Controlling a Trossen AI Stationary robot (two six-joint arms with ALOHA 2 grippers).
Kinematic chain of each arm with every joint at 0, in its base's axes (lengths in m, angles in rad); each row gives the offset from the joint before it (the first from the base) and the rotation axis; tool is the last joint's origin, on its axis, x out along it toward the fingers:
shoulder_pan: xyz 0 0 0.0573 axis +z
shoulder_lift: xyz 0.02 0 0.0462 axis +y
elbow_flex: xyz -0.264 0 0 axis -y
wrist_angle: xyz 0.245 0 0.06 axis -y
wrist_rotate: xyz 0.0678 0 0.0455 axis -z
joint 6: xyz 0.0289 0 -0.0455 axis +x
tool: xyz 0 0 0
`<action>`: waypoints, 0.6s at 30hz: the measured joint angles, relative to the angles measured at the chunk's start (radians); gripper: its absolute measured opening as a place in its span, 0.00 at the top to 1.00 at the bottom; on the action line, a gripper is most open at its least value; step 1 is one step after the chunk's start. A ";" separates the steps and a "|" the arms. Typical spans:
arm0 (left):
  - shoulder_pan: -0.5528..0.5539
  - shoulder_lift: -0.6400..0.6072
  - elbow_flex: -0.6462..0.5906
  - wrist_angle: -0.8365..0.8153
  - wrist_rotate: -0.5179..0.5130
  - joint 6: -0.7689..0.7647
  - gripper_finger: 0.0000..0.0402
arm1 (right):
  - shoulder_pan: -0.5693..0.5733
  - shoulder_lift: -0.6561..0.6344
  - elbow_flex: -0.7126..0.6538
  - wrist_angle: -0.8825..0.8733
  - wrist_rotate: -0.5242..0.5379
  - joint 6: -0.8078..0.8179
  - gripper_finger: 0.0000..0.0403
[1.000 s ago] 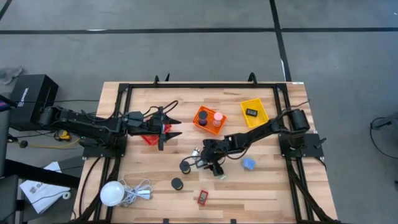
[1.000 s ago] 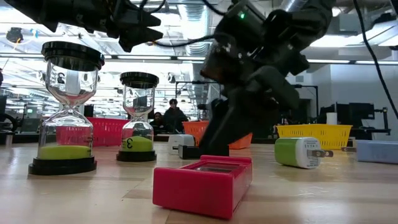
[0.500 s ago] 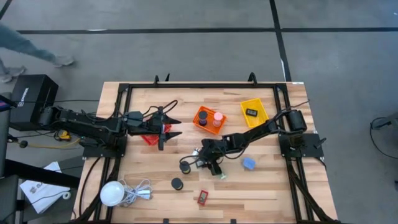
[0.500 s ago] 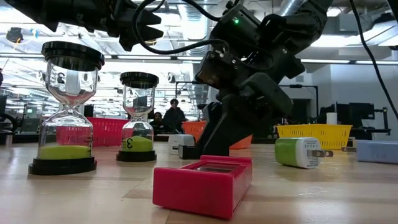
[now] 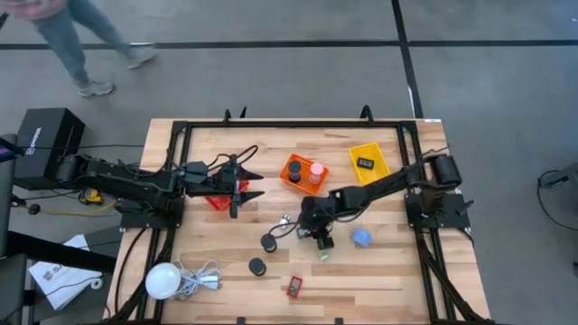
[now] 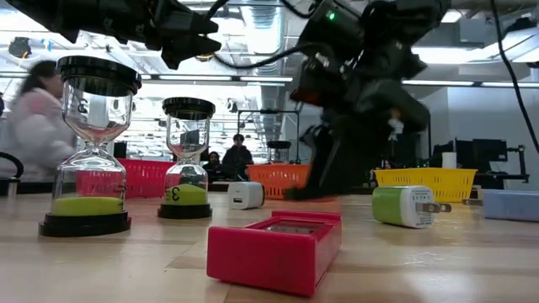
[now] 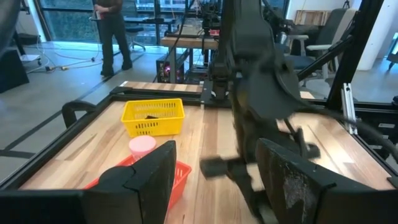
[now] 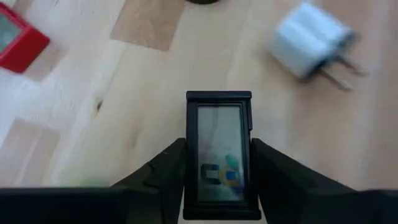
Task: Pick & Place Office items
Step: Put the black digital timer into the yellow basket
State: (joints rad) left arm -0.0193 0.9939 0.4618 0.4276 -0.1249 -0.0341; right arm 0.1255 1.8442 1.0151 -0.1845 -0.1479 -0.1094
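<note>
Office items lie scattered on the wooden table (image 5: 379,271). At far left the left hand (image 5: 246,185) hovers over the red basket (image 5: 215,200), fingers apart and empty. Mid-table, the right hand (image 8: 219,163) clamps a flat black rectangular timer (image 8: 219,152) with a glossy screen, long axis running along the fingers. A white plug adapter (image 8: 309,38), smooth plastic, sits beside it; the yellow mesh basket (image 5: 370,162) is nearest this arm.

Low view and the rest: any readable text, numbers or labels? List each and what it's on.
"3": on the nearer green-sand hourglass with black caps.
"3": on the farther green-sand hourglass.
Black box beside the table: white lettering, too small to read.
Black flat screen device in the right hand: coloured marks, unreadable.
</note>
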 joint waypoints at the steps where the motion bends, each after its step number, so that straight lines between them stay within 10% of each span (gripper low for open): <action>1: 0.000 0.000 0.000 0.001 0.000 0.000 0.46 | -0.008 -0.032 0.001 -0.048 0.015 -0.007 0.60; 18: 0.000 0.000 0.000 0.001 0.000 0.000 0.46 | -0.307 -0.521 -0.030 -0.876 0.333 0.031 0.61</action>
State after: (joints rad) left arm -0.0193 0.9939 0.4618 0.4282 -0.1249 -0.0341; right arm -0.1810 1.3228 0.9855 -1.0604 0.1850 -0.0781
